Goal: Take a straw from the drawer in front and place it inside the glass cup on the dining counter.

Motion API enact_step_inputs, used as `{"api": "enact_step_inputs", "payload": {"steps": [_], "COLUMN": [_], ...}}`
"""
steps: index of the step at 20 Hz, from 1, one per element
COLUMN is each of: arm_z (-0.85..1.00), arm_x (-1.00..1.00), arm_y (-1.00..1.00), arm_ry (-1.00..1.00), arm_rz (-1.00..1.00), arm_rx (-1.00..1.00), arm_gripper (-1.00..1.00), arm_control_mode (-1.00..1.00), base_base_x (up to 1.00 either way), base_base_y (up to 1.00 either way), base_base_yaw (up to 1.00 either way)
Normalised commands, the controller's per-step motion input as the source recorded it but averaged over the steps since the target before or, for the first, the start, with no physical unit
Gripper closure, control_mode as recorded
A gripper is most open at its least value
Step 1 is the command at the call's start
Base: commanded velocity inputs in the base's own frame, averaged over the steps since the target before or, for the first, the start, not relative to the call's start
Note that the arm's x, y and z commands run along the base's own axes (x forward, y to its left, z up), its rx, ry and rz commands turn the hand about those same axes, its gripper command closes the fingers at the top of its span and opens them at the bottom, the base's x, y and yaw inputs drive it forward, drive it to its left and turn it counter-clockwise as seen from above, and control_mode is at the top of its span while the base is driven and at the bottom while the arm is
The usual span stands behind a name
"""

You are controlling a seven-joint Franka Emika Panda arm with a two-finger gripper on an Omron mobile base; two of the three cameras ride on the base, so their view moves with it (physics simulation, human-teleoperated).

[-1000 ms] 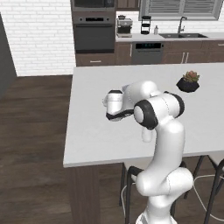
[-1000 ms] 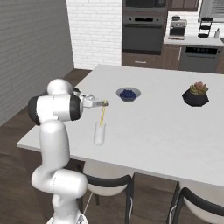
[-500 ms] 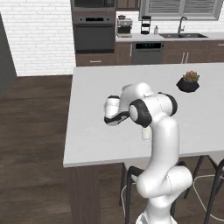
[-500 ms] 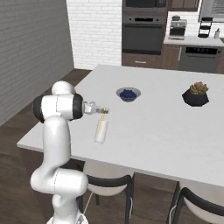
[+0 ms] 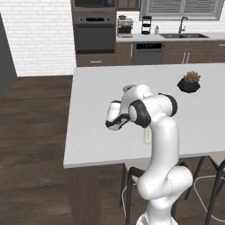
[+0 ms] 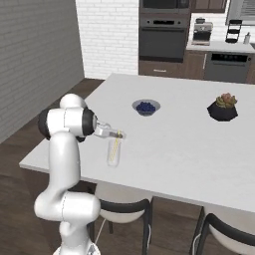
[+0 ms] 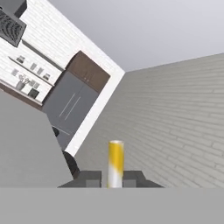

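The glass cup [image 6: 113, 155] stands near the front left corner of the white dining counter [image 6: 189, 149]. The thin yellow-green straw [image 6: 115, 147] leans inside it, lower end in the cup, top end at the rim. My gripper [image 6: 118, 134] reaches in from the left just above the cup and is slightly open around the straw's top. In the hand view the straw [image 7: 115, 162] rises between the two dark fingertips [image 7: 93, 178]. In the left base view the cup [image 5: 147, 136] peeks out from behind my forearm. The drawer is out of view.
A small bowl of blue berries [image 6: 146, 106] sits further back on the counter. A dark pot with a succulent [image 6: 222, 107] stands at the right. Dark stools [image 6: 124, 209] are tucked under the near edge. Ovens and cabinets line the back wall.
The straw hung upright above the cup one second ago. My gripper has come down and tilted since, and the straw's lower end now sits inside the cup. The grip has begun to open.
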Motion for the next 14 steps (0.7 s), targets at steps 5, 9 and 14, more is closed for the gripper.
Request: {"api": "enact_step_inputs", "payload": {"steps": [5,9,14], "arm_z": [-0.06,-0.01,0.0], "arm_x": [-0.43,-0.21,-0.34], "arm_y": [-0.04,0.0,0.0], "arm_ry": [0.0,0.0,-0.02], "arm_rz": [-0.07,-0.05,-0.03], "arm_rx": [0.0,0.0,0.0], "arm_gripper": [1.0,1.0,-1.0], "arm_control_mode": [-1.0,-1.0,-1.0], "base_base_x": [0.0,0.0,0.0], "base_base_y": [0.0,0.0,0.0], "base_base_yaw": [0.0,0.0,0.0]}}
